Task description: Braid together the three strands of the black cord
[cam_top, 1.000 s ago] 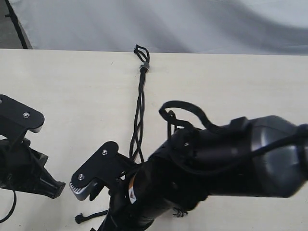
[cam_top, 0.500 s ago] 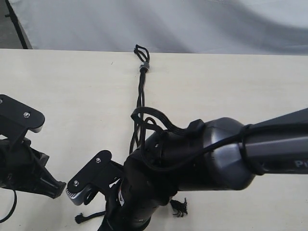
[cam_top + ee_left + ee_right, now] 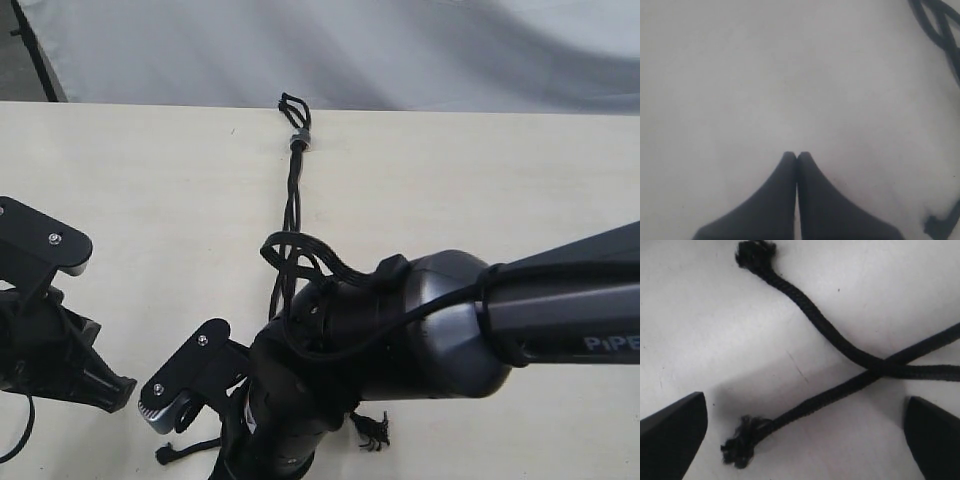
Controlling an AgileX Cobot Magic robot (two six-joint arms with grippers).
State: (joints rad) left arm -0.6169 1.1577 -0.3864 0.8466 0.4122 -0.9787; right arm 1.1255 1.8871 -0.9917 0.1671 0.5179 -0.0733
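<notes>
Pale wooden table (image 3: 150, 200) fills most of ext view, w/ grey cloth backdrop (image 3: 350, 50) behind its far edge. R arm (image 3: 450, 330) is the biggest thing over it: it comes in from the right side and reaches across the middle, wrist bent down over the cord's near end, w/ a thick smooth robot cable (image 3: 300, 248) looped off its top. L arm (image 3: 40, 340) sits at the left edge, well apart from the cord. R gripper (image 3: 805, 410): jaws spread wide, holding nothing, hovering over the table w/ two strands (image 3: 880, 367) lying in the gap and touching neither finger. L gripper (image 3: 796, 156): fingers pressed together tip to tip, gripping nothing, over bare table. The black cord (image 3: 292, 205) runs down the table's middle from the far edge toward the camera, loosely twisted on itself before it passes under the R arm. Short loops (image 3: 292, 104) at the far end, just past the small grey band (image 3: 299, 139). In R wrist view the two strands cross once, one over the other. Frayed knotted tips (image 3: 740, 445) lie free on the table, apart from each other. Third strand's tip: can't tell where.
</notes>
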